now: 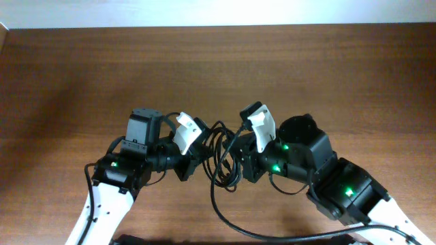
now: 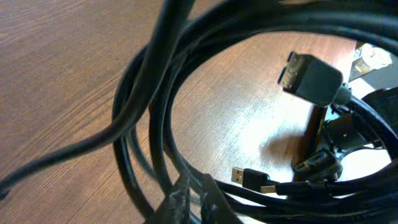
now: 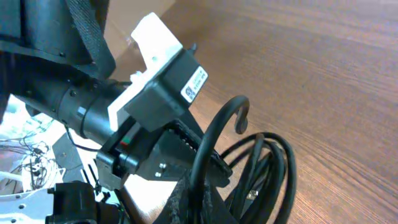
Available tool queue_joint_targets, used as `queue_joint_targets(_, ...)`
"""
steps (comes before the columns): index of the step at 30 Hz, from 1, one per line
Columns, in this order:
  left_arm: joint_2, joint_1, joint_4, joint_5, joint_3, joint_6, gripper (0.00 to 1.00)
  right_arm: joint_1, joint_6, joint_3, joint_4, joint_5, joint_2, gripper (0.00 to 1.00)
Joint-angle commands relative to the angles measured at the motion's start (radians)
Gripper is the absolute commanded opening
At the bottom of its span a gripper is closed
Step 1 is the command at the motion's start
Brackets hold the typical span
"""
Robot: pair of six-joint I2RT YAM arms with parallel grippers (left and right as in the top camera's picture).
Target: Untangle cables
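The cables [image 1: 222, 151] are a tangled coil of thin black cords held off the wooden table between my two grippers. My left gripper [image 1: 193, 158] is shut on strands at the coil's left side. In the left wrist view its jaws [image 2: 194, 200] pinch the cords, and the coil [image 2: 155, 124] fills the frame with a USB plug [image 2: 249, 178] and a larger plug [image 2: 310, 78]. My right gripper [image 1: 238, 163] is shut on the coil's right side. In the right wrist view its jaws [image 3: 198, 200] grip one cord [image 3: 211, 137] that arches upward, with the rest of the coil [image 3: 273, 165] beside it.
A thicker black wire [image 1: 228, 218] runs from the coil area toward the table's front edge. The left arm's black and white wrist [image 3: 155, 93] sits close in front of the right gripper. The table's far edge [image 1: 218, 27] meets a pale wall.
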Motion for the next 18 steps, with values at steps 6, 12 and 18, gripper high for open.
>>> queue_joint_targets(6, 0.002, -0.001, 0.021, -0.087, 0.010, 0.005, 0.56, 0.005, -0.006, 0.038, 0.008, -0.050, -0.039, 0.04)
queue_joint_targets(12, 0.092, -0.001, 0.017, -0.122, 0.010, 0.005, 0.00, 0.005, 0.005, 0.038, -0.011, -0.003, -0.039, 0.04)
queue_joint_targets(18, 0.014, 0.032, -0.068, -0.331, 0.010, 0.005, 0.00, 0.004, 0.208, 0.038, -0.299, 0.723, -0.039, 0.04)
